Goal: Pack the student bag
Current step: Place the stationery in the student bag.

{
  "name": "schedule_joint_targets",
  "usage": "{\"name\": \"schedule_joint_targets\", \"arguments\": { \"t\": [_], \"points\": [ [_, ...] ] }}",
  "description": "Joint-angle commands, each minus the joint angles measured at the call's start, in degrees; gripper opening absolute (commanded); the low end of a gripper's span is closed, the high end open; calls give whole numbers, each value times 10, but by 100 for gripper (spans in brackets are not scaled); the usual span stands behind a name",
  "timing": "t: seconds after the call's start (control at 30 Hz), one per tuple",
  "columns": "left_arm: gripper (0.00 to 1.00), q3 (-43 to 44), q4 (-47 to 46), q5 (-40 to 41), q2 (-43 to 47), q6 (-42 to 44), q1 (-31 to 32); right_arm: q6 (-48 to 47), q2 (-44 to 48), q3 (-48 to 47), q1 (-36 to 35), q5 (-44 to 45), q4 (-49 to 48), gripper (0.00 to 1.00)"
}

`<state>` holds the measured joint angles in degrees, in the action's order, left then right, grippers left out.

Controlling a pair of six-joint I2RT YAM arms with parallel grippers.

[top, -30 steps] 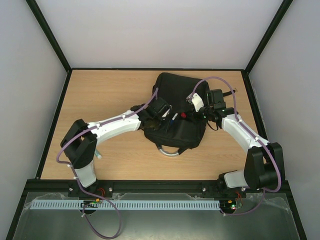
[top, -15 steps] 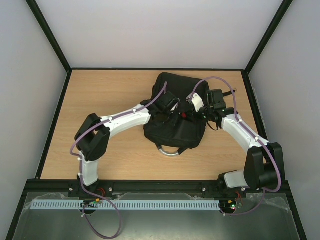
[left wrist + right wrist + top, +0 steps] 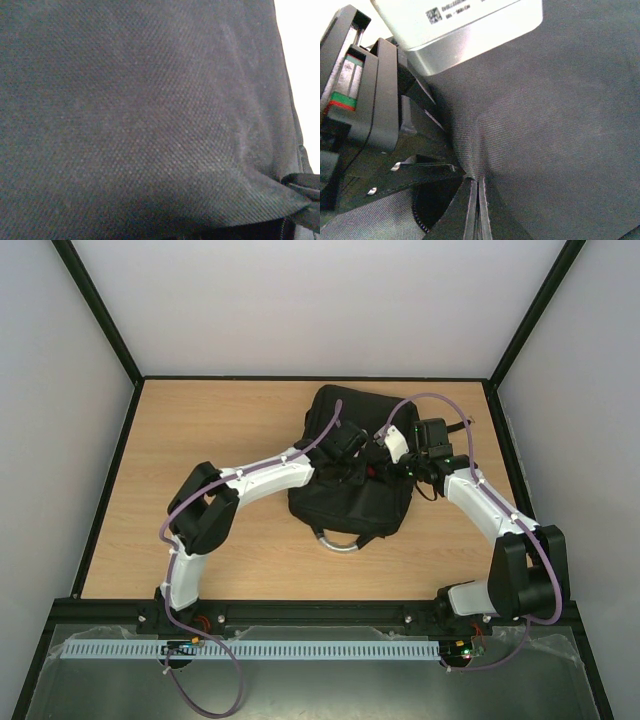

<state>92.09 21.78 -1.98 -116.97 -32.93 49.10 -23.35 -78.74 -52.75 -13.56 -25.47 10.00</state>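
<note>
Evidently soft and floppy, the bag [image 3: 352,502] lies on the table [image 3: 200,440], the right gripper [image 3: 477,192] clenched on a fold of its cloth, the left gripper [image 3: 343,453] above it unreadable, and its handle [image 3: 338,544] seems the firmer hold.

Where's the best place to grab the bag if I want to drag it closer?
Probably the grey loop handle at the near edge of the bag, approached from the near side: it arches out clear of the fabric, and nothing covers it.

Lab cell: white-walled, black-framed wooden table [image 3: 200,430]
</note>
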Motion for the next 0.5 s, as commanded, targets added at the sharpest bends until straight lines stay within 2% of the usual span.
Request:
{"name": "schedule_joint_targets", "arguments": {
  "t": [0.0,0.1,0.27,0.47],
  "points": [
    [9,1,-56,27,-11,-26,-5,-6,9,0,1,-24,16,1],
    [19,-6,-51,21,-7,-31,-3,-6,8,0,2,-24,16,1],
    [27,-35,-40,16,24,-38,-3,-6,7,-1,3,-24,17,1],
    [45,-119,-7,2,124,-22,4,-6,10,0,3,-24,16,1]
  ]
}}
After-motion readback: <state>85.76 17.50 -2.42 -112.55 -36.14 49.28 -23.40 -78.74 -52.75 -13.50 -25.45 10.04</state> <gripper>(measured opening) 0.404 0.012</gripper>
